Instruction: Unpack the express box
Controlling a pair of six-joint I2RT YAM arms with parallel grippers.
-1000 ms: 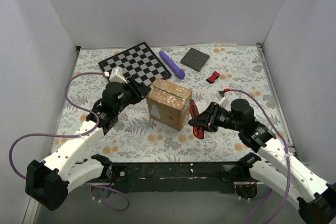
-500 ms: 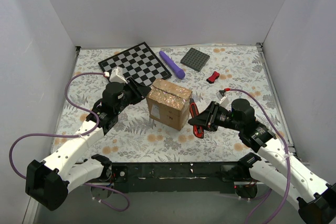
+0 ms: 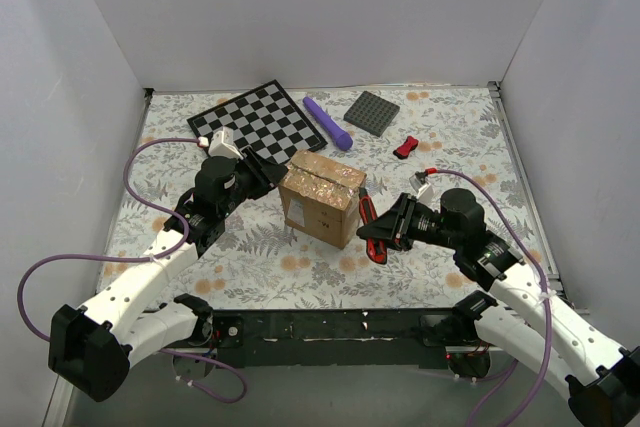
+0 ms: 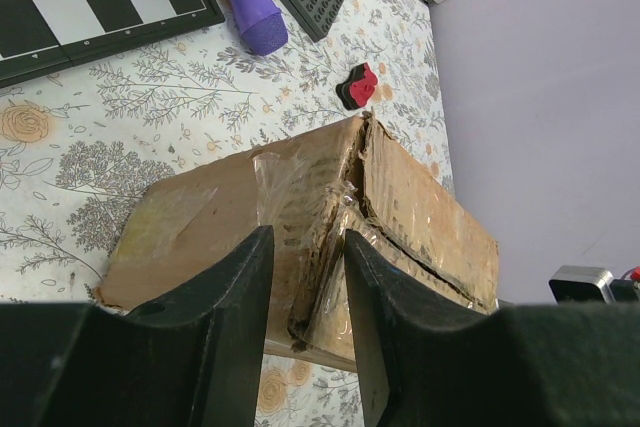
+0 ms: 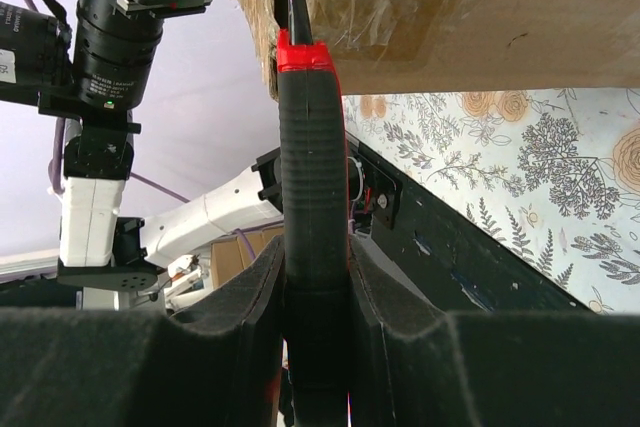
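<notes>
Hardly anything has shifted since a second ago: my right arm has crept a shade closer to the carton, and everything else sits where it was.

I see the table (image 3: pixel 460 137) under its floral cloth, walled in white on three sides. At the back left lies the chessboard (image 3: pixel 255 122), flat. The express box (image 3: pixel 322 197) stands near the middle of the table, between my two arms, its taped top flaps glossy and crumpled, with the seam between them parted and ragged in the left wrist view.

My left gripper (image 3: pixel 268 175) sits against the box's left end. Its jaws are partly apart, flanking the end of the seam. I cannot tell whether they pinch the cardboard or merely rest there.

My right gripper (image 3: pixel 392 225) is clamped around the black ribbed handle of the utility knife (image 5: pixel 312 147), just right of the box. The knife's red head points at the carton, and in the right wrist view its thin blade meets the edge of the cardboard.

Behind the box lie a dark grey studded plate (image 3: pixel 372 113), a purple cylinder (image 3: pixel 328 122) between it and the chessboard, and a small red-and-black piece (image 3: pixel 405 147) further right.
</notes>
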